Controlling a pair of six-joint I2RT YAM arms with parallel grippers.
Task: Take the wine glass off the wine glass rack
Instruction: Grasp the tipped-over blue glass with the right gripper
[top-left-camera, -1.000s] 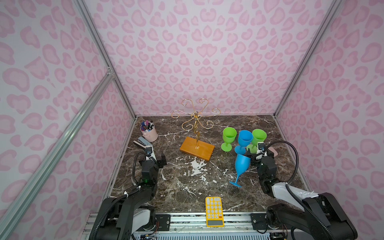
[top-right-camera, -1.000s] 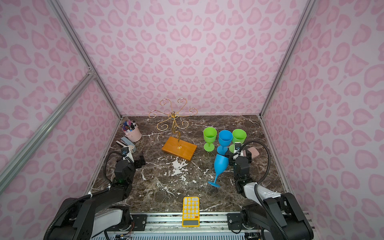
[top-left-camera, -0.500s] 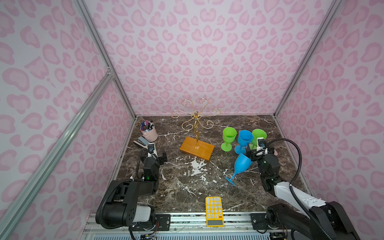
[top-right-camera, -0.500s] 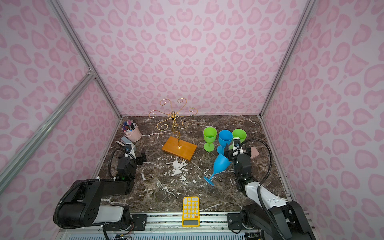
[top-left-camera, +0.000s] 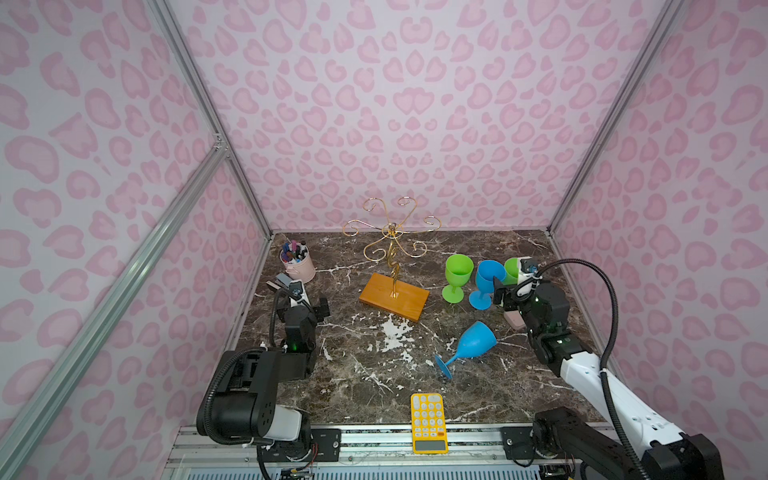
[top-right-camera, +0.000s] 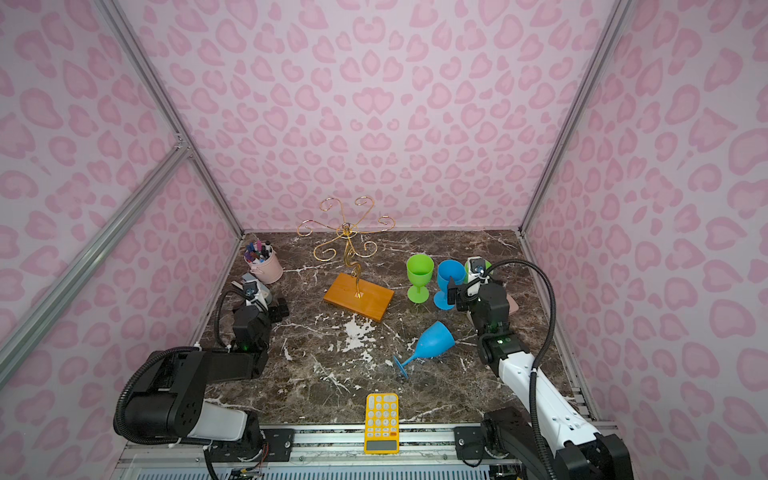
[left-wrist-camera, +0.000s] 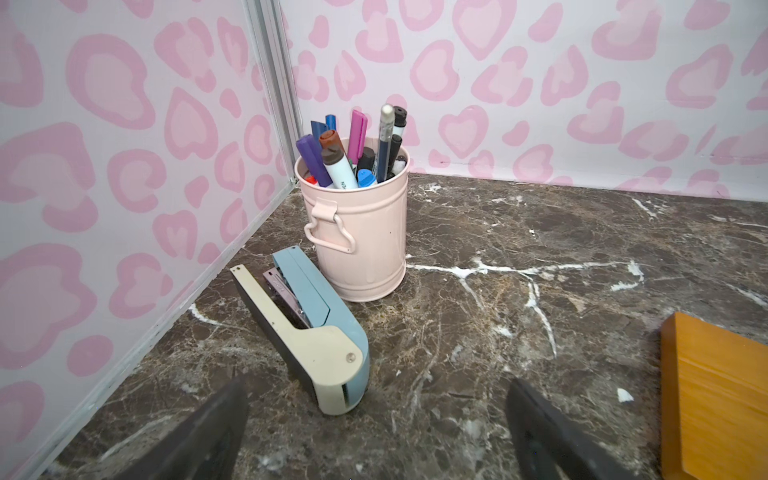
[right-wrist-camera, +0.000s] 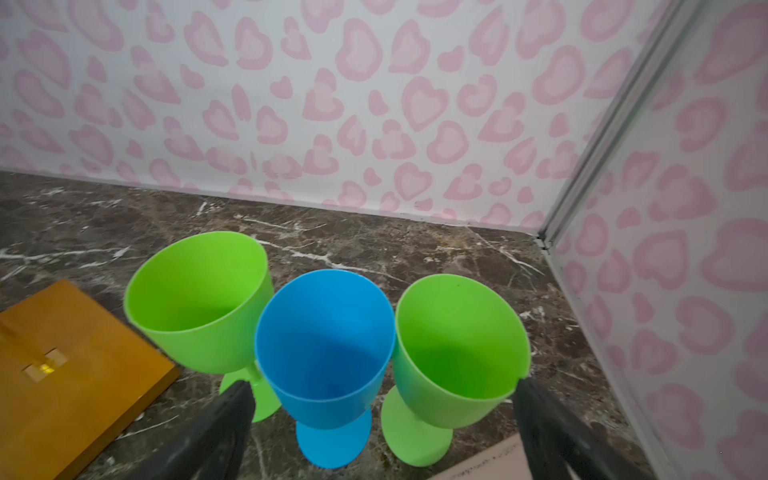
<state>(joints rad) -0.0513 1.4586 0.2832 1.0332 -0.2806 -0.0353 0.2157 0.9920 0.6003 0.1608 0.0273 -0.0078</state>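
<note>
My left pincer (left-wrist-camera: 376, 382) hangs wide open at the left; my right pincer (right-wrist-camera: 382, 384), wide and empty, faces an upright blue goblet (right-wrist-camera: 324, 345) far right. The wine glass rack (top-left-camera: 395, 297) stands far centre on the worktop (top-left-camera: 374, 374); a blue wine glass (top-left-camera: 473, 343) lies tipped, nearer and rightward.

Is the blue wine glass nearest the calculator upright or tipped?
Tipped: the blue wine glass lies on its side, foot pointing toward the yellow calculator, bowl away from it, in both top views.
</note>
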